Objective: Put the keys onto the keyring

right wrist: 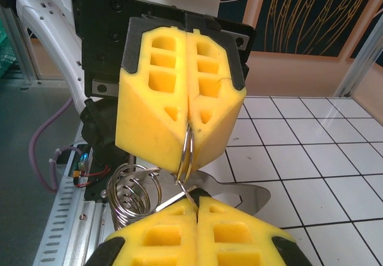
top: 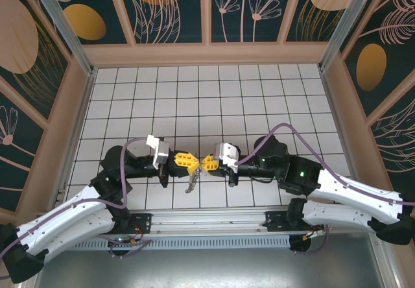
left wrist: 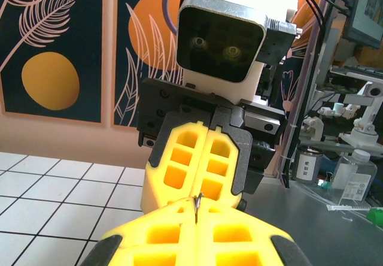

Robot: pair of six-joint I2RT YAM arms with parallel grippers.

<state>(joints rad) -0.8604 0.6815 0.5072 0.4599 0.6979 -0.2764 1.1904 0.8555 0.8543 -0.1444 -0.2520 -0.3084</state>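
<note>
**Left gripper** [right wrist: 188, 135]: two yellow block-shaped plastic fingers on a black mount, pressed flat together. They are clamped on the keyring, which is nipped in the seam at their tips. In the top view this gripper sits left of centre over the near rows of tiles, pointing right.

**Right gripper** [right wrist: 197, 208]: yellow block fingers of the same pattern, closed together tip to tip against the left gripper. The wire meets their seam, but whether it is gripped there cannot be told. In the top view the two pairs of tips touch or nearly touch.

**Keyring** [right wrist: 186, 153]: thin silver wire ring, upright. Its upper part is held in the left fingers and its lower part reaches down to the right fingers.

**Key** [right wrist: 237, 194]: flat pale silver metal blade, lying roughly level just behind the right fingertips and below the left ones. Its join to the ring is hidden.

**Coil** [right wrist: 128, 195]: loose bunch of silver wire loops hanging beside the ring, under the left gripper. From above it dangles beneath the meeting point, over the tiles.

**Table** [top: 259, 106]: white square tiles with dark grout lines.

**Walls** [top: 168, 9]: dark blue panels with orange discs and pale leaf drawings, in peach frames.
</note>
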